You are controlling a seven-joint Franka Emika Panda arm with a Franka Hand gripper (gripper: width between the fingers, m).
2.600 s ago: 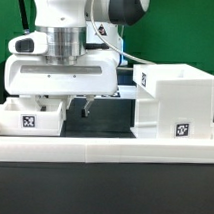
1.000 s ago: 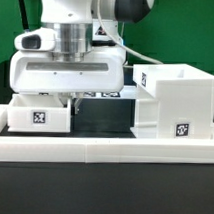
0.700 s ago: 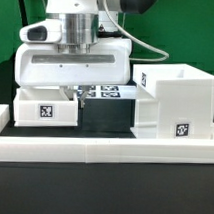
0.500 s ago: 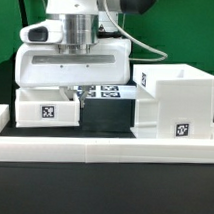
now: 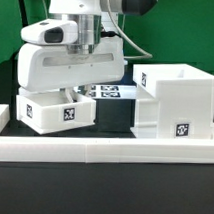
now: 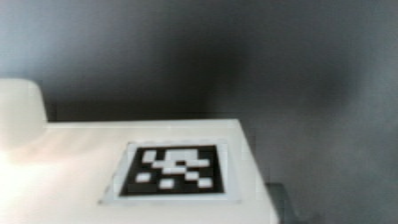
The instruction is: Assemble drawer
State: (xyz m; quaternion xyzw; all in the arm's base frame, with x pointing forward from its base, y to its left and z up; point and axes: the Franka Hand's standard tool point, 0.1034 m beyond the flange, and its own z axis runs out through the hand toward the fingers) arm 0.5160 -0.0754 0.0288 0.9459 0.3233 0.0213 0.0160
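Nearest the exterior camera ran a long low white border wall (image 5: 104, 147), lying across the whole front of the scene. Just behind it, toward the exterior view's left, a small shallow white plastic tray (image 5: 40, 108) with a black-and-white square tag on its front was held at an angle, by its wall, in the bulky white two-finger gripper (image 5: 68, 88). The fingers were clamped on the tray's wall. Toward the exterior view's right stood the tall boxy white plastic casing (image 5: 180, 98), upright, open at the top, tagged low on its front and apart from the tray, with dark tabletop (image 5: 113, 115) between them. Behind that gap lay the flat white marker board (image 5: 106, 92). A green backdrop (image 5: 167, 37) closed the rear. The wrist view gave only a blurred white tagged face (image 6: 71, 165), which part I could not tell.
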